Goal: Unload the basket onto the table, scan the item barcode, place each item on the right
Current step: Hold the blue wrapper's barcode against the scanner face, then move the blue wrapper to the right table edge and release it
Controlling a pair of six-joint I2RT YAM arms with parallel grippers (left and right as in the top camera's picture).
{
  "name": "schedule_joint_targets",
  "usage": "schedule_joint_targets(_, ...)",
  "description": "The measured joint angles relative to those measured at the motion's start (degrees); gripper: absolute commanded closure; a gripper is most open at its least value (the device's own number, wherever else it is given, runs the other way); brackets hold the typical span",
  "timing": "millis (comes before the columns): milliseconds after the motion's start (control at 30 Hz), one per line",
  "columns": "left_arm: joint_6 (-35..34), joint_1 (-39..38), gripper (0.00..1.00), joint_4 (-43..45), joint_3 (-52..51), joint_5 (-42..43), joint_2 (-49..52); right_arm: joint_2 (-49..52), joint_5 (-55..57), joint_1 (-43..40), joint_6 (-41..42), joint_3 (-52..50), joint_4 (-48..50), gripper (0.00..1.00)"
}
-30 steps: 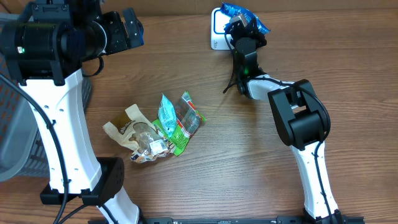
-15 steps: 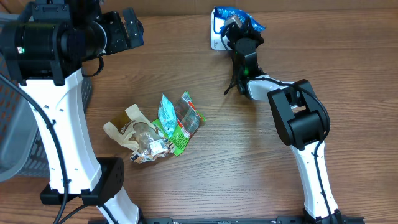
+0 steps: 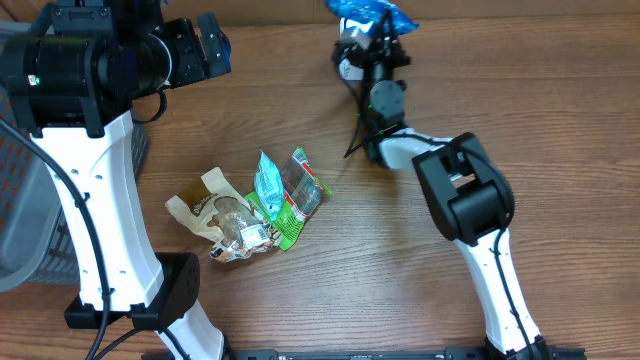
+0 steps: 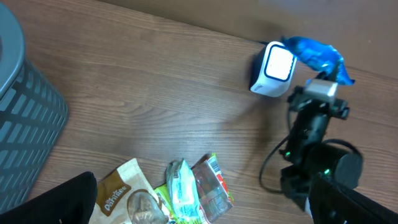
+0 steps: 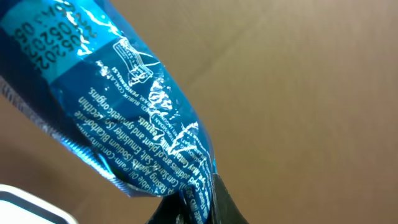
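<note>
The blue packet hangs at the tabletop's 12 o'clock edge, pinched by one end in the fully closed right hand. Its free end reaches over the top of the scanner, which stands just at its 7 o'clock. The right wrist view shows ingredient print and a date code on the packet but no barcode.

The presenting step looks over. The next move probably calls for carrying the packet away from the scanner and letting it go.

The left hand waits at 10 o'clock, fully spread and empty. A pile of snack packets lies well apart.
</note>
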Motion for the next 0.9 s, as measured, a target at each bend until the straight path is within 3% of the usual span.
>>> schedule_joint_targets(300, 0.0, 0.0, 0.00, 0.0, 0.0, 0.0, 0.0, -11.5, 7.6, 2.5, -2.6, 0.0, -8.3, 0.96)
schedule_joint_targets(467, 0.0, 0.0, 0.00, 0.1, 0.0, 0.0, 0.0, -30.5, 19.2, 2.5, 5.0, 0.2, -34.3, 0.96)
schedule_joint_targets(533, 0.1, 0.0, 0.00, 0.1, 0.0, -0.1, 0.0, -36.6, 21.2, 2.5, 13.9, 0.5, -51.9, 0.96)
schedule_joint_targets(600, 0.2, 0.0, 0.00, 0.0, -0.1, -0.2, 0.0, -43.8, 17.8, 2.1, 30.1, 0.9, -77.4, 0.96)
schedule_joint_targets(733, 0.2, 0.0, 0.00, 0.0, -0.1, -0.2, 0.0, -50.7, 3.7, -1.9, 52.3, 0.5, -102.6, 0.95)
schedule_joint_targets(900, 0.2, 0.0, 0.00, 0.0, -0.1, -0.2, 0.0, -54.5, -8.4, -15.4, 75.2, 0.6, -124.6, 0.96)
